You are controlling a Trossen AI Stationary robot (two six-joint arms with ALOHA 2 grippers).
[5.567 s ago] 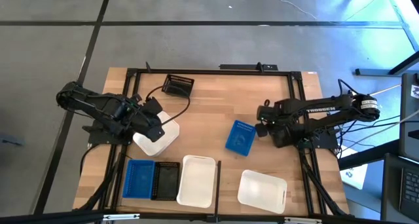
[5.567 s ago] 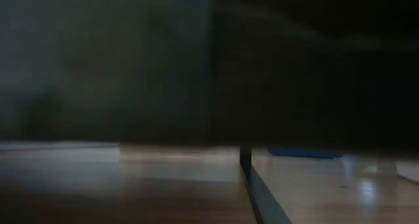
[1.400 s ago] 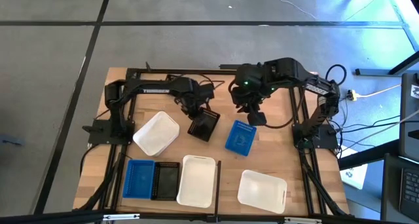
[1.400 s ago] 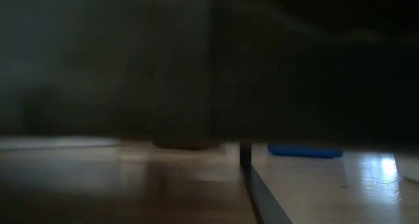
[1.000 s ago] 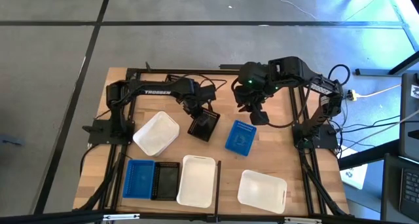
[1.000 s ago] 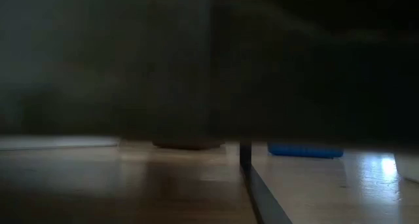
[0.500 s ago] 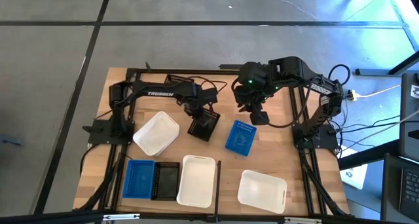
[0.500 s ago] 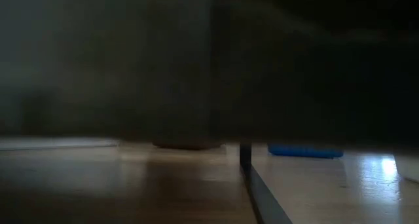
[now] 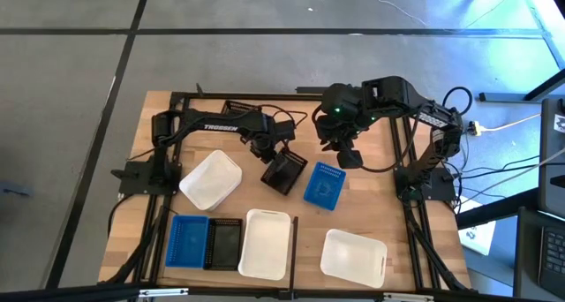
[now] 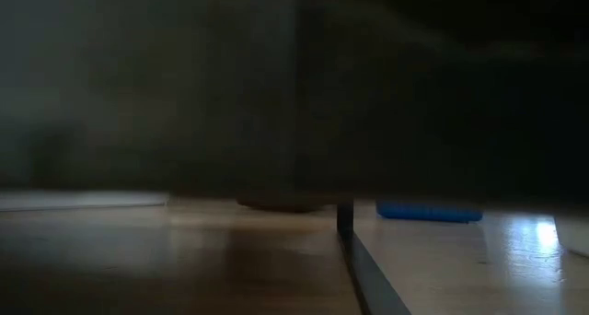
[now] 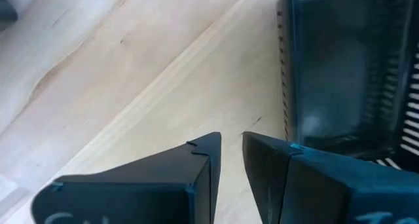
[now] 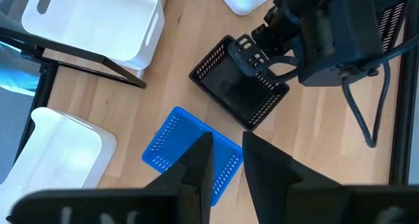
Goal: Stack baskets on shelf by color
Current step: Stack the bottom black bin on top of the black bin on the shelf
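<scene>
Step in hand, I think: nudging loose black basket (image 9: pixel 284 171), mid shelf (image 9: pixel 375 209). Your left gripper (image 11: pixel 232 144) sits just beside it, fingers nearly together, holding nothing. Right gripper (image 12: pixel 226 160) hangs over blue basket (image 9: pixel 324 184) - pinched too, empty. Next - get black one over to other black basket (image 9: pixel 224 243).

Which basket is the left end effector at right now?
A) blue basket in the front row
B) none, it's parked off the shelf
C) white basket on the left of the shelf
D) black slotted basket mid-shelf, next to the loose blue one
D: in the high view the left end effector sits at the rim of the black slotted basket, which lies beside the loose blue basket.
</scene>
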